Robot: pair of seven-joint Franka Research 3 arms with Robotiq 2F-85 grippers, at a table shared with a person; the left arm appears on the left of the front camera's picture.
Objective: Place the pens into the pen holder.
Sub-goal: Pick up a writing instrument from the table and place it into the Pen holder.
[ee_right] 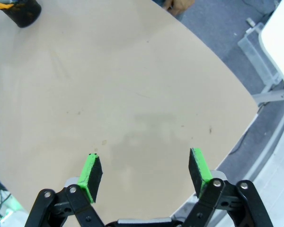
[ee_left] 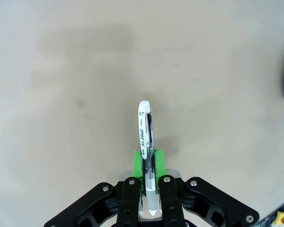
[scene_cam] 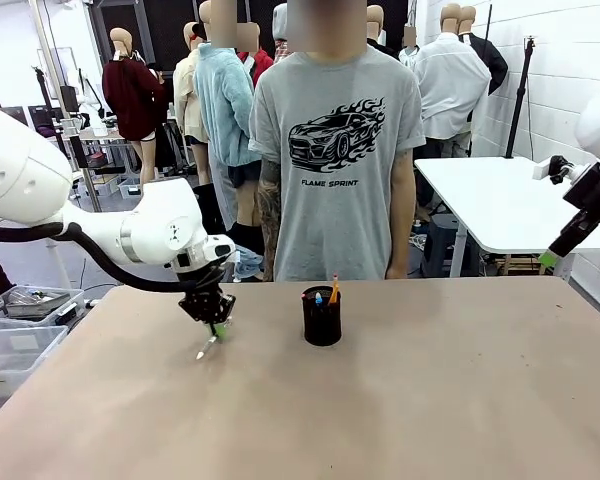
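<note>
Silvery-white pen (ee_left: 146, 142): clamped in left gripper (scene_cam: 214, 330); pen holder (scene_cam: 322, 316) at its 3 o'clock, near. Right gripper (ee_right: 144, 172): wide, empty.

You have a plain beige table (scene_cam: 430, 400) in front of you. Standing on it near the middle, toward the far edge, is the black mesh pen holder (scene_cam: 322, 317), upright, with pens poking above its rim.
</note>
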